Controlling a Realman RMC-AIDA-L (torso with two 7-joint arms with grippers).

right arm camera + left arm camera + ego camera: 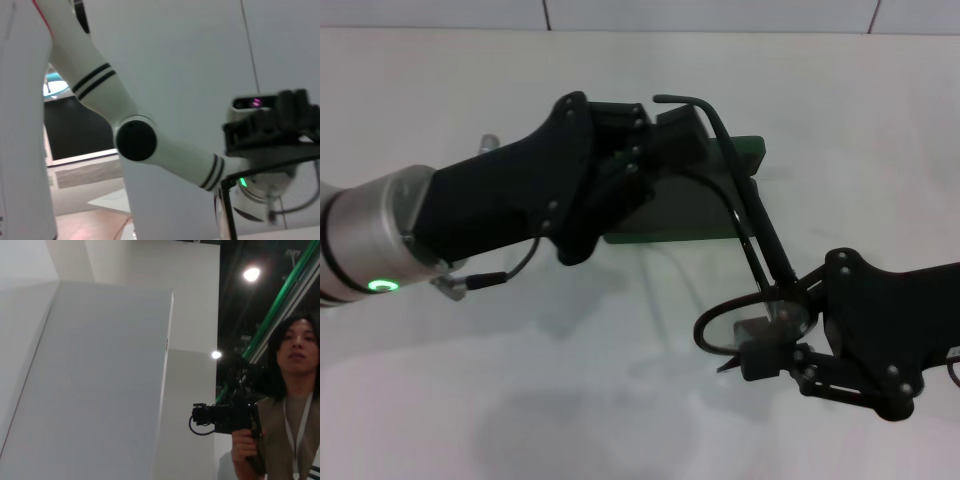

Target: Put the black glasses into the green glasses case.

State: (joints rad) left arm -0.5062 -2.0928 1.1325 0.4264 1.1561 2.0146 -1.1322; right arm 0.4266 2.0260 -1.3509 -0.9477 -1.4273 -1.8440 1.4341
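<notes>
Gripping black glasses — right gripper, above case

Black glasses: one pair, plastic frame, two long temple arms showing.
Green glasses case: one, partly covered by the left arm.
Pincers: two, left pincer over the case, right pincer at the lens end of the glasses.
Worktop: one, white.
Person: one, in the left wrist view.
Handheld camera: one, in that person's hand.
Ceiling lights: two.
</notes>
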